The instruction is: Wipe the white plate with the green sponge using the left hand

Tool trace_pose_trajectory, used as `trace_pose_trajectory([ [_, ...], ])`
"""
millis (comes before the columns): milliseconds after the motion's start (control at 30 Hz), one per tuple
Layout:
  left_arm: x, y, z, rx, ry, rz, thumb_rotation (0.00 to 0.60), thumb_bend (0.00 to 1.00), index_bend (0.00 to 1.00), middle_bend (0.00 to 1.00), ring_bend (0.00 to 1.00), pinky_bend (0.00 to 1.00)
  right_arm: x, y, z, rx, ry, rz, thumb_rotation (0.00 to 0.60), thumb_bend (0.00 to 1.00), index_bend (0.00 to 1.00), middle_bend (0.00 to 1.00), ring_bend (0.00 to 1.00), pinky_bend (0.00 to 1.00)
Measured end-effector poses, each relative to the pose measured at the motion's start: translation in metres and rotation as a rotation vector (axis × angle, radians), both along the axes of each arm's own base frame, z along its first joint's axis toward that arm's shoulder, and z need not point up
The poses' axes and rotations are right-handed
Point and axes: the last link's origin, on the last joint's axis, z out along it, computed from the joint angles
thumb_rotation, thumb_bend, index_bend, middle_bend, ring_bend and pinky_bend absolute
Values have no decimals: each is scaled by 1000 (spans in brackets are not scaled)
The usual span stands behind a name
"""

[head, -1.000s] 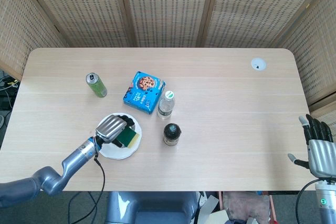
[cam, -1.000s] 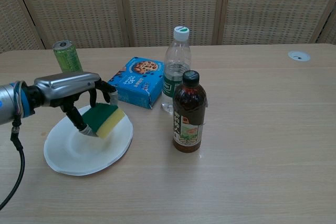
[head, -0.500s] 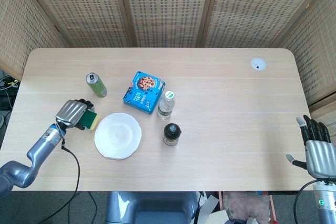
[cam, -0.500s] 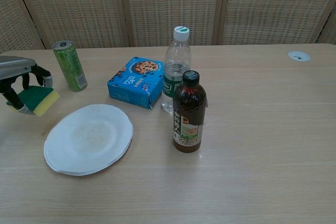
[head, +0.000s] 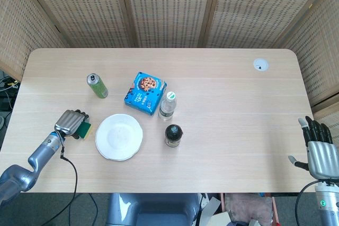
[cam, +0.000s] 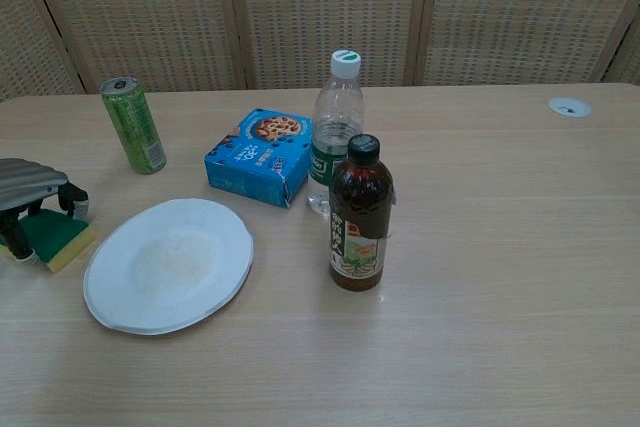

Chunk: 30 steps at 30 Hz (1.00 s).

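The green sponge [cam: 50,235] lies on the table [head: 222,104] just left of the white plate [head: 119,136], with the left hand [head: 69,123] arched over it and its fingers curled down around it, gripping it. Right of the plate stand a dark bottle [cam: 360,215] and a clear water bottle [cam: 337,127], with a blue box [cam: 258,155] and a green can [cam: 133,124] farther back. The right hand [head: 319,151] hangs off the table's near right corner, fingers apart and holding nothing.
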Motion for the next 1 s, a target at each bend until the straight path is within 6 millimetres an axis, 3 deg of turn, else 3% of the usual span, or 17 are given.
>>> trace_pose_trajectory([
  [100, 9, 0, -7, 1, -5, -38, 600, 117, 492, 389, 307, 414, 0, 0, 1, -2, -6, 0, 600, 0, 0, 0, 0, 0],
  [200, 16, 0, -10, 8, -14, -61, 600, 113, 426, 344, 307, 383, -1, 0, 3, -4, -11, -1, 600, 0, 0, 0, 0, 0],
  [300, 20, -1, -12, 1, -27, -62, 600, 26, 236, 180, 234, 292, 0, 1, 4, -7, -15, 0, 600, 0, 0, 0, 0, 0],
  [367, 22, -3, -12, -8, -35, -55, 600, 0, 61, 37, 84, 176, 0, 1, 4, -6, -16, 2, 600, 0, 0, 0, 0, 0],
  [433, 23, -4, -10, -20, -40, -40, 600, 0, 1, 0, 8, 80, 0, 1, 4, -4, -16, 2, 600, 0, 0, 0, 0, 0],
  [533, 25, -7, -4, -35, -49, -16, 600, 0, 0, 0, 0, 4, 0, 1, 4, -3, -16, 3, 600, 0, 0, 0, 0, 0],
  [700, 29, -10, 19, -27, -60, 10, 600, 0, 0, 0, 0, 0, 1, 2, 3, -1, -16, 5, 600, 0, 0, 0, 0, 0],
  [1000, 28, -24, 85, 174, -132, 46, 600, 0, 0, 0, 0, 0, 3, 3, 6, -6, -26, 12, 600, 0, 0, 0, 0, 0],
])
